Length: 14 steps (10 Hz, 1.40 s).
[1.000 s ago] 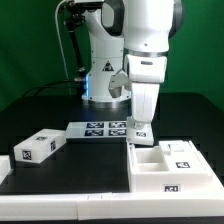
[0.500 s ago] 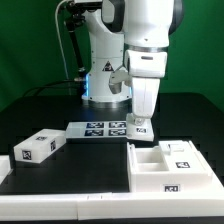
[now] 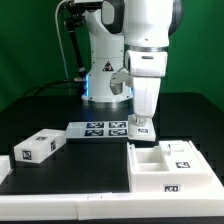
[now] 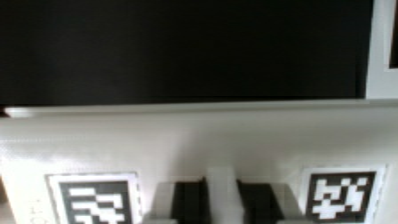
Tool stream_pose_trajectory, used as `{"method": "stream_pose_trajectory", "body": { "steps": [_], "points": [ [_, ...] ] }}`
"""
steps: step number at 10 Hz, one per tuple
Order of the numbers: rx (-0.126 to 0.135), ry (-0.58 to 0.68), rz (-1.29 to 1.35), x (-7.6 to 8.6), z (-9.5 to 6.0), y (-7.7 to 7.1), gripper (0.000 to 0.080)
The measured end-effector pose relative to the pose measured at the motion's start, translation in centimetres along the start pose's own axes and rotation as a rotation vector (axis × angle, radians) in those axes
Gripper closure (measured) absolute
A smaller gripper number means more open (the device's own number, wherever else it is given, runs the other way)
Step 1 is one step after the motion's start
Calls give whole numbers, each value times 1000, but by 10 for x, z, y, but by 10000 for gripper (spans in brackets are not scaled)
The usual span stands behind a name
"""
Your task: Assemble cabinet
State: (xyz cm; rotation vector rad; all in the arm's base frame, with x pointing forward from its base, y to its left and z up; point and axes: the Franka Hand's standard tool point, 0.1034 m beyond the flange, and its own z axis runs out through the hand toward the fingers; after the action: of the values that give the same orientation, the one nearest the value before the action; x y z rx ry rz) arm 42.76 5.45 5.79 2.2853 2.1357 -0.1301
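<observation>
The white cabinet frame [image 3: 170, 165] with open inner compartments lies at the exterior view's right front. My gripper [image 3: 141, 120] hangs just behind its far left corner, shut on a small white tagged cabinet piece [image 3: 141, 128] that it holds flat, just above the table. In the wrist view the gripper [image 4: 222, 200] pinches a thin white wall of that piece [image 4: 196, 140], with a dark finger on each side and a tag to either side. A loose white tagged block [image 3: 38, 147] lies at the exterior view's left.
The marker board [image 3: 100, 128] lies flat behind the held piece, toward the exterior view's left. The robot base [image 3: 100, 80] stands behind it. A white table edge [image 3: 60, 205] runs along the front.
The gripper and its held piece have risen very slightly. Nothing else has moved.
</observation>
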Motion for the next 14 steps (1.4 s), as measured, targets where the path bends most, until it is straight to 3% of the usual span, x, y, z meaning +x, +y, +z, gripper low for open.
{"method": "stream_pose_trajectory", "body": {
  "steps": [1, 2, 3, 4, 7, 11, 14],
  "points": [
    [-15, 6, 4, 2, 0, 1, 730],
    [-99, 45, 6, 11, -3, 5, 730],
    [-149, 77, 3, 16, -3, 1, 730],
    [-130, 65, -5, 11, -1, -1, 730],
    [-121, 58, -26, 1, 3, 4, 730],
    [-117, 53, -26, 1, 2, 8, 730],
    [-103, 32, -53, -10, 1, 27, 730]
  ]
}}
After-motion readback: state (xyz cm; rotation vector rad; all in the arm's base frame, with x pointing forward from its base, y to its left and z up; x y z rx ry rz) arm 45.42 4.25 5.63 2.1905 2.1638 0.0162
